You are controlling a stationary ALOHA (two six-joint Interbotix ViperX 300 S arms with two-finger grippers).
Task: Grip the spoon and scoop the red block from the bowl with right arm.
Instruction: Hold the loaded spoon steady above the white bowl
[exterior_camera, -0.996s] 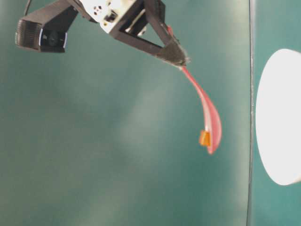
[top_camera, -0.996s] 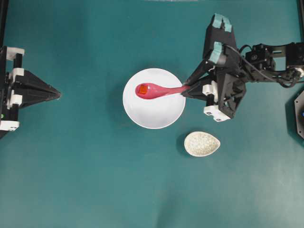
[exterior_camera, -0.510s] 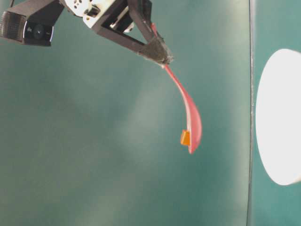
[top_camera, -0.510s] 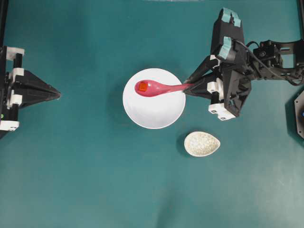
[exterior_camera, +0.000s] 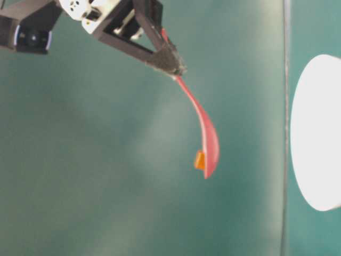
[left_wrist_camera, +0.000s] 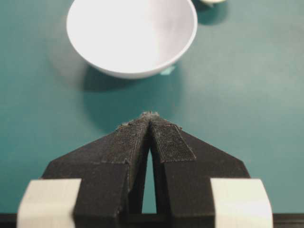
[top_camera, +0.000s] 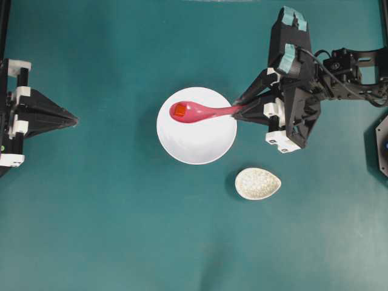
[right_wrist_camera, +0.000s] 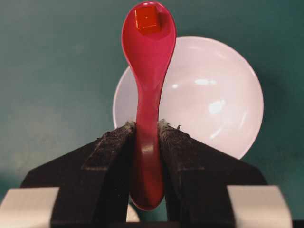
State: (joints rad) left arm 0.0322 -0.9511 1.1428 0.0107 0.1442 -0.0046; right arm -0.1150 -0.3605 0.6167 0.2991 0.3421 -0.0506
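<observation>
From overhead, the right gripper [top_camera: 237, 113] has its fingers clenched on the handle of the spoon [top_camera: 203, 112], whose scoop hangs over the bowl [top_camera: 197, 142] with the red block [top_camera: 179, 111] sitting in it near the far tip; the spoon rest [top_camera: 258, 183] lies just beyond the bowl on the teal surface [top_camera: 121, 230], and the left gripper [top_camera: 74, 120] is parked well apart. At table level, the spoon [exterior_camera: 205, 136] is clear of the bowl [exterior_camera: 314, 133], the block [exterior_camera: 200, 160] perched close to the scoop's end. The left wrist view shows the left gripper [left_wrist_camera: 150, 115] pinched together on nothing, the bowl [left_wrist_camera: 132, 70] ahead of it holding no block. The right wrist view confirms 2 fingers [right_wrist_camera: 111, 154] squeezing the handle, block [right_wrist_camera: 147, 19] at the tip. The risk, as I judge it: the glossy scoop is shallow, so a tilt or jolt could slide the block off.
</observation>
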